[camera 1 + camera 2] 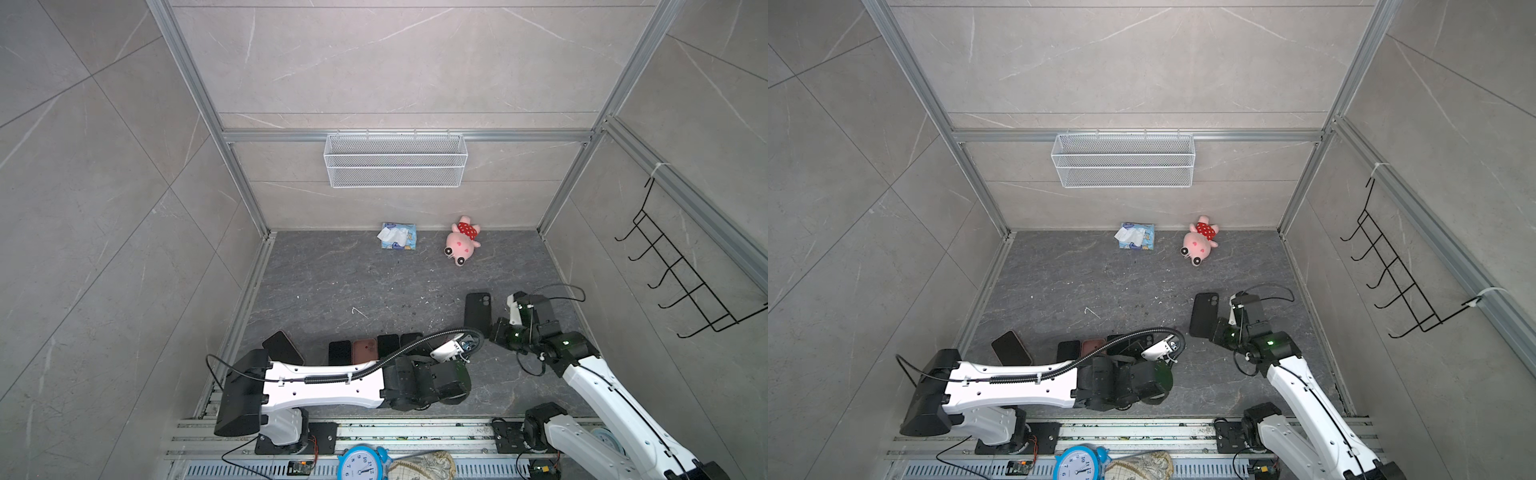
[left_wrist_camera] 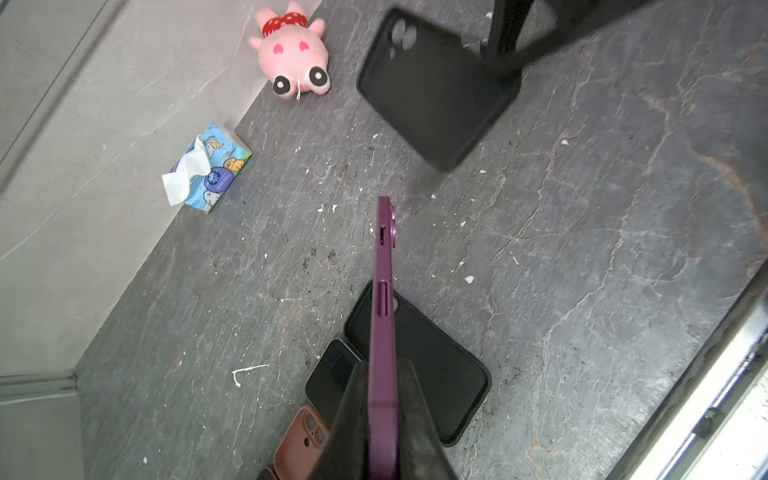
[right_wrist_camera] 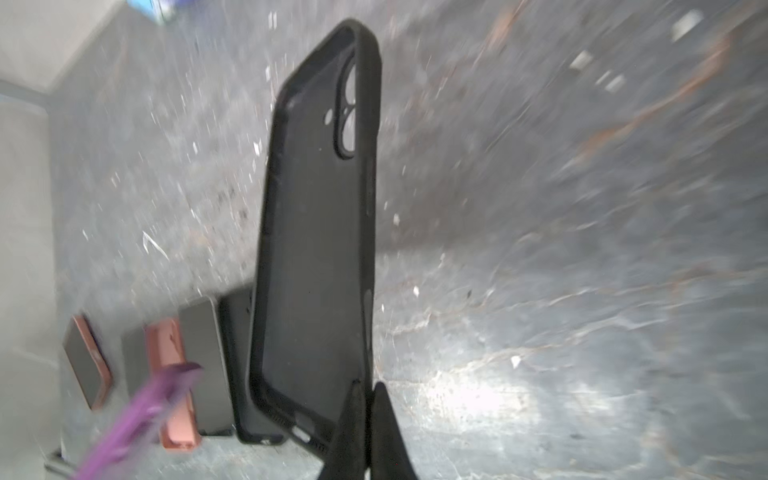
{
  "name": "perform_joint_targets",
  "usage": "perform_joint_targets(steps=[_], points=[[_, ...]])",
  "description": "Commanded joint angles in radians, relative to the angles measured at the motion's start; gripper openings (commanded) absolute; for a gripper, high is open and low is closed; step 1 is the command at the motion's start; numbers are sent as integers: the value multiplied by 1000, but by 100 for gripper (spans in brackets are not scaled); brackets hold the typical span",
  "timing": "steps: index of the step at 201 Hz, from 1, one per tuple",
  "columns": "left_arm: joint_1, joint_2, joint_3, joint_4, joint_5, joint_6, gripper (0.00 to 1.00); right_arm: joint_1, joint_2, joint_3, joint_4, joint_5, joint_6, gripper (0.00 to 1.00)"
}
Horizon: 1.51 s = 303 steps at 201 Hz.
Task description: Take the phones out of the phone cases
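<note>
1. Clamping one rim of the black phone case [image 3: 316, 249], the right gripper [image 3: 365, 388] is closed — the case is held empty above the table [image 1: 332, 282].
2. The purple phone [image 2: 383, 291] is pinched edge-on by the left gripper [image 2: 382, 368] — apart from the case.

Matt (rubbery, seemingly) black case [image 3: 316, 249]; rough stone tabletop [image 1: 353, 282].

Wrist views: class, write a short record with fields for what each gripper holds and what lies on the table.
Left gripper: shut on purple phone, edge-on above the table
Right gripper: shut on black case, empty, off the table
Near edge: row of phones and cases
Far edge: tissue pack, pig toy
</note>
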Motion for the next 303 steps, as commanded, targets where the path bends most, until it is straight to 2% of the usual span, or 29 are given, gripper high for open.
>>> perform_joint_targets(steps=[1, 44, 79, 114, 169, 211, 233, 256, 303], points=[[-5, 92, 95, -57, -71, -56, 0, -104, -24, 131, -94, -21, -80, 0], [-11, 359, 350, -277, -105, -106, 0, -284, -8, 283, -176, -152, -131, 0], [-34, 523, 517, -462, -140, -149, 0, -339, -1, 303, -192, -210, -150, 0], [-47, 693, 682, -669, -180, -222, 0, -344, -5, 277, -185, -249, -153, 0], [-51, 854, 772, -792, -205, -260, 0, -346, -14, 255, -172, -290, -152, 0], [-64, 909, 782, -796, -136, -264, 0, -345, -15, 227, -166, -301, -158, 0], [-71, 919, 782, -771, -120, -263, 9, -346, -17, 207, -167, -311, -165, 0], [-74, 925, 775, -757, -119, -272, 22, -346, -21, 201, -204, -308, -197, 0], [-74, 911, 732, -666, -129, -279, 40, -346, -65, 177, -255, -300, -221, 0]])
